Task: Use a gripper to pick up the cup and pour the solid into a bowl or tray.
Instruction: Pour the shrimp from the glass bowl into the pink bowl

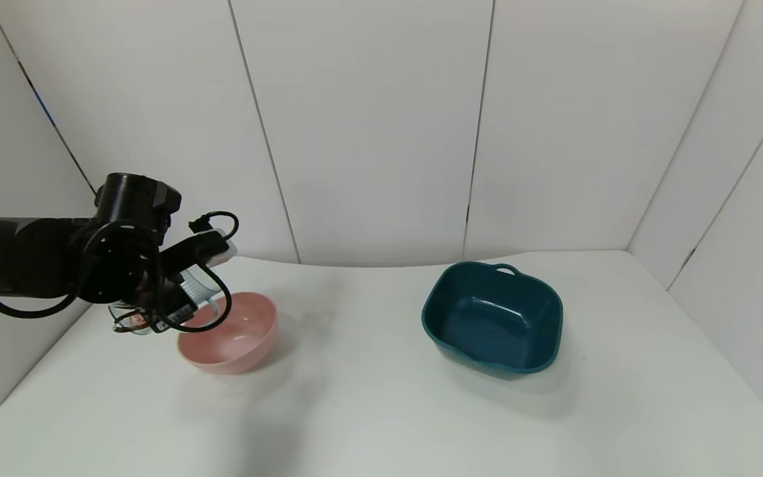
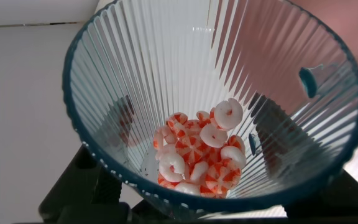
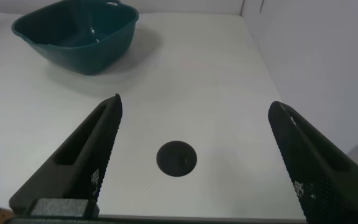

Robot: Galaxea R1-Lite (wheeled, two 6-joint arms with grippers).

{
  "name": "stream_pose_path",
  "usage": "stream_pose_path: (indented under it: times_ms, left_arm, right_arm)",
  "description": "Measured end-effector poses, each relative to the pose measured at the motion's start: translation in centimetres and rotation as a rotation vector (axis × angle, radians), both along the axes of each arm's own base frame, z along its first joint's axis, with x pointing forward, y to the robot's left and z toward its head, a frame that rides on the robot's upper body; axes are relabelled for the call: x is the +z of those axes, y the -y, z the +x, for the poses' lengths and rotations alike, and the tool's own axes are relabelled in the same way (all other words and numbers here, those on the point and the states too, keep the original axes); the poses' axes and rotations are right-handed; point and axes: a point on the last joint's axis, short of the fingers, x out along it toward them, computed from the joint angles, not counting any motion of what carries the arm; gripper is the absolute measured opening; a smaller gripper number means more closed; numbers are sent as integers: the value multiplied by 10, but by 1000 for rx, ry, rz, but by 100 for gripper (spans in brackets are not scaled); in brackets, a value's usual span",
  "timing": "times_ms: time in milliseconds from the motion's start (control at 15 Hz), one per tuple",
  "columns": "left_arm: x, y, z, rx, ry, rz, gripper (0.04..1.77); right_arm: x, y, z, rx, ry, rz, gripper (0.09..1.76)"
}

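One pincer at work: the left pincer (image 1: 179, 291) is clamped on the cup (image 1: 191, 289), held above the desk (image 1: 368, 397) at the pink bowl's (image 1: 232, 341) left rim.
Solid (image 2: 201, 155): red and white rings are heaped at the cup's bottom; none is seen in the bowl.
Step advice: the cup's mouth should be carried over the bowl's middle, then tipped slowly.
Right pincer (image 3: 194, 162): parked apart, fingers wide, nothing held.
Teal basin (image 1: 493, 318): well apart, to be ignored.

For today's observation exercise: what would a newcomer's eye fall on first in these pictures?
First, the left gripper at the table's left, shut on the ribbed cup, held beside the pink bowl. The wrist view shows red and white pieces in the cup. On the right sits the teal basin.
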Motion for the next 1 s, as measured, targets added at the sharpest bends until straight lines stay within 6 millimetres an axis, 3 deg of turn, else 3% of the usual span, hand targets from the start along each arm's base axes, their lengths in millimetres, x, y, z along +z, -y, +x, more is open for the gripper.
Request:
stream_pose_path:
  times_ms: [1000]
  left_arm:
    - [-7, 3, 0, -64, -114, 211, 133]
  right_arm:
    - [0, 0, 0, 0, 0, -1, 171]
